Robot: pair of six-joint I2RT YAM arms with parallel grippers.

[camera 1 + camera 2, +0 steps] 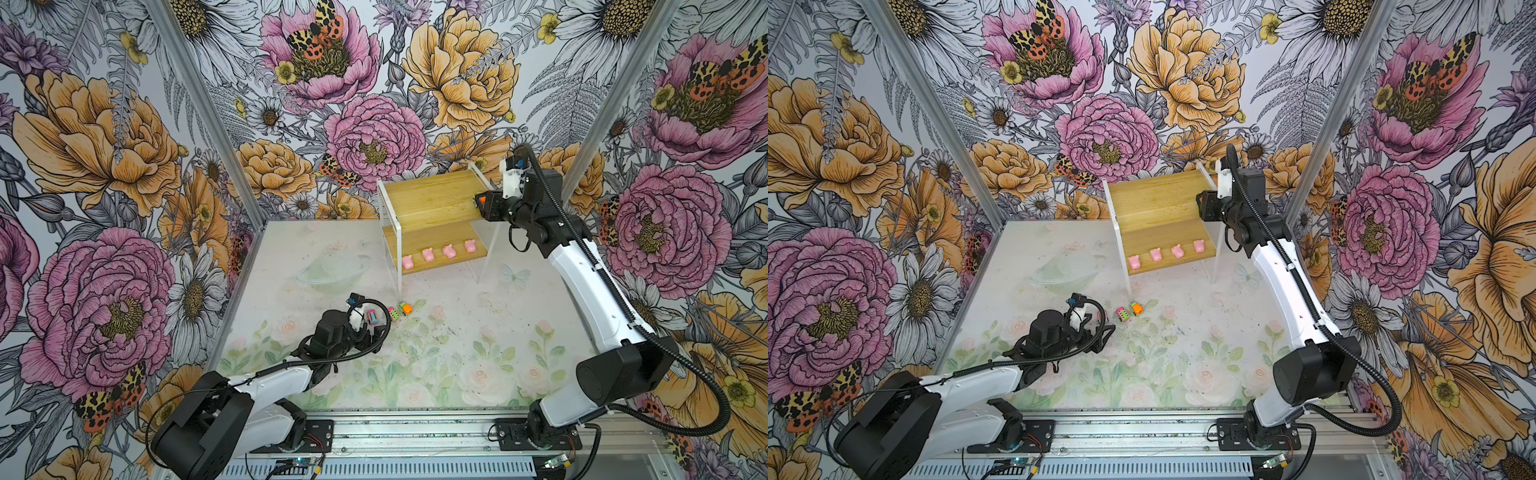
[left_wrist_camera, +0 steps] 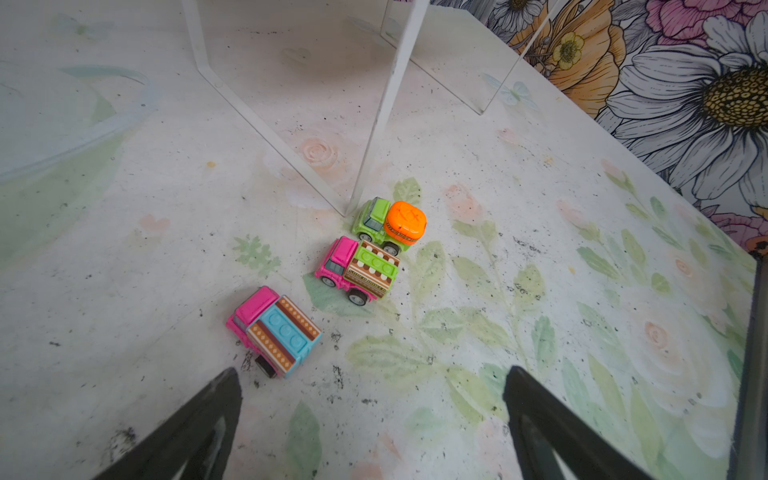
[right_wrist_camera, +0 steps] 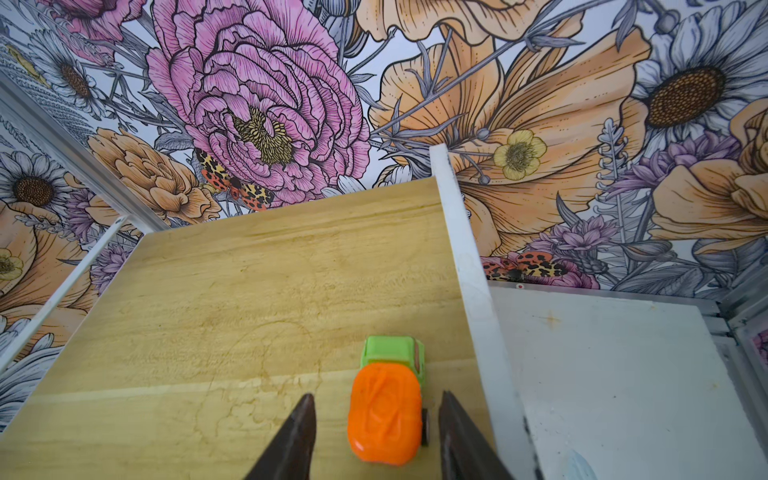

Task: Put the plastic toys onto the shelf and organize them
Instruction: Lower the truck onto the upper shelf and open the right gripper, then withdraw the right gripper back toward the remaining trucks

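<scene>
The shelf [image 1: 432,199] stands at the back of the table, and several pink pig-like toys [image 1: 449,251] sit in a row on its lower board. My right gripper [image 3: 377,395] is open at the right end of the upper board. An orange-and-green car [image 3: 386,415] rests on the wood between its fingers, with a gap on each side. My left gripper [image 2: 372,370] is open and low over the table with nothing between its fingers. Just beyond it stand a pink car with blue trim [image 2: 274,330], a pink car with green trim [image 2: 359,270] and a second orange-and-green car [image 2: 390,224].
A bowl-like shape is printed on the table left of the shelf. The shelf's thin white front leg [image 2: 386,104] comes down right beside the cars on the table. Floral walls close in the back and sides. A metal rail [image 1: 415,428] runs along the front.
</scene>
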